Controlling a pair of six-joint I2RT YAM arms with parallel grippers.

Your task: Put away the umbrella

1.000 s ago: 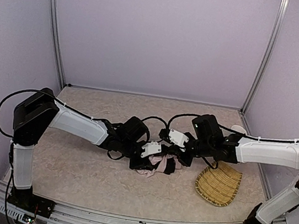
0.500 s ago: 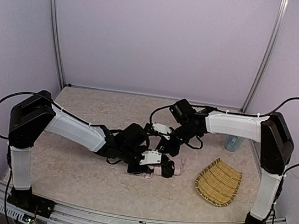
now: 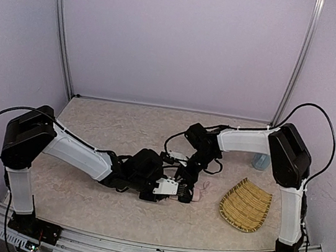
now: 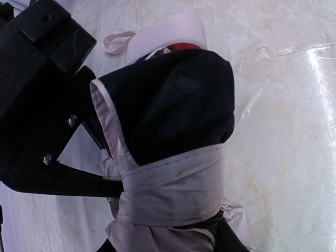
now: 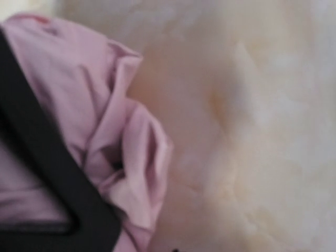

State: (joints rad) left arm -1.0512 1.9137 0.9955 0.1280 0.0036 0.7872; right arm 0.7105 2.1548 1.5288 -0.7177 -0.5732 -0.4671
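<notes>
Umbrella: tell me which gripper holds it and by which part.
The left gripper clamps the umbrella around its folded canopy, handle poking out. The right gripper is shut beside the pink fabric; a pinch cannot be told.

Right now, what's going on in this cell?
The left gripper is closed around the bundled-up umbrella, on or just above the middle of the table. The right gripper is shut and pressed up against the umbrella's pink fabric; whether it pinches any is unclear. The woven straw tray sits apart, to the right of the umbrella.
</notes>
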